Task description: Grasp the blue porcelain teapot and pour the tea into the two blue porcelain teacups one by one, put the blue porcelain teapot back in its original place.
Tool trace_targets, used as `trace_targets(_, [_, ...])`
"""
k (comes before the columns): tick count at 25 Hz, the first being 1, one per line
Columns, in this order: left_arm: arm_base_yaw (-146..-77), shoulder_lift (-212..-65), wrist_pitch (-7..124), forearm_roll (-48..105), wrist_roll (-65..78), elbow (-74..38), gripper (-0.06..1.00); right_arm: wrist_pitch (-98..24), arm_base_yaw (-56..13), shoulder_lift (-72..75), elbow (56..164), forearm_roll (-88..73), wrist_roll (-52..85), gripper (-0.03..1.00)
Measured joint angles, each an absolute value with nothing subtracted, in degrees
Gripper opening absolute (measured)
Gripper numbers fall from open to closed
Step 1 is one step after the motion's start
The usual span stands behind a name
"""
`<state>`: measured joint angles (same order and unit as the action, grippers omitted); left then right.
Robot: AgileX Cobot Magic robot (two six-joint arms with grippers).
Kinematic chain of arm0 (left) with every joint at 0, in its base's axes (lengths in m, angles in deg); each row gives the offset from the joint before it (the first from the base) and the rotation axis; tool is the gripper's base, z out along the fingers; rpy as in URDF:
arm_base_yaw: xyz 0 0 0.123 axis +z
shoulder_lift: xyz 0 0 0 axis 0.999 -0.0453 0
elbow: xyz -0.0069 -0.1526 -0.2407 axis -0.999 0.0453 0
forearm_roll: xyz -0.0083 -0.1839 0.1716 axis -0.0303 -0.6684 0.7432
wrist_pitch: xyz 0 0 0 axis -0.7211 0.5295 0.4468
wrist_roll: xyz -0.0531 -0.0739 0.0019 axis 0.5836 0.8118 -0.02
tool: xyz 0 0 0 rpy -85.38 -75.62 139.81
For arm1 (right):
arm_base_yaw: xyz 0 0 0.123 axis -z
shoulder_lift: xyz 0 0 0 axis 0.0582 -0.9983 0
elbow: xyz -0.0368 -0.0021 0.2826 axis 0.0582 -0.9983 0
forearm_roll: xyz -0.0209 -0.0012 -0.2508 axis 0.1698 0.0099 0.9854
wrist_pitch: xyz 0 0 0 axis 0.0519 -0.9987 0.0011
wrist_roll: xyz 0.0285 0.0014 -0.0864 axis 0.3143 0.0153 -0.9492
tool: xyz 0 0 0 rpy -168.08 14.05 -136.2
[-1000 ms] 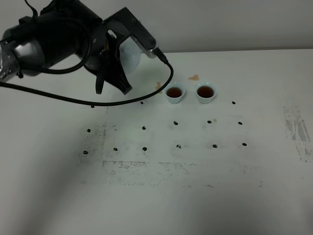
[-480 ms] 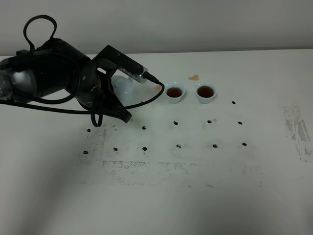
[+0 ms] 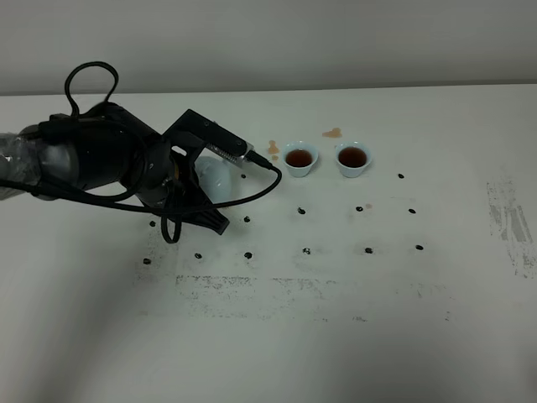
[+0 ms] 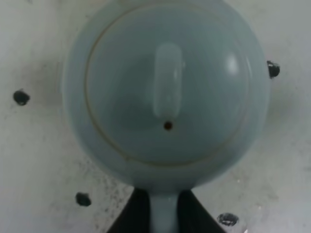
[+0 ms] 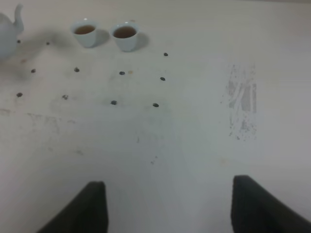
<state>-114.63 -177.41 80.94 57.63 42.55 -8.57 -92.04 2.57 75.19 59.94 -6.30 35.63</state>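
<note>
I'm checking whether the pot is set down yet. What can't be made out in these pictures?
- Exterior high view: most of the pale blue glossy porcelain teapot is hidden behind the black left arm; its base and handle do not show.
- Left wrist view: the left pincer is cut off by the frame edge; the pot's spout is out of frame.
- Right wrist view: the teapot is cut by the edge.

A robot test bench, likely a lab: a bare white table (image 3: 352, 336) marked with a grid of black dots (image 3: 305, 250), against a plain wall (image 3: 336, 42).
</note>
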Motion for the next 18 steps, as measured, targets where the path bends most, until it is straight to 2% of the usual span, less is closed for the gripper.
trace_targets(18, [-114.5,-179.8,80.6,57.7,44.1,-7.9,0.09,-92.0,2.6,75.2,59.9,-6.6,35.6,0.56])
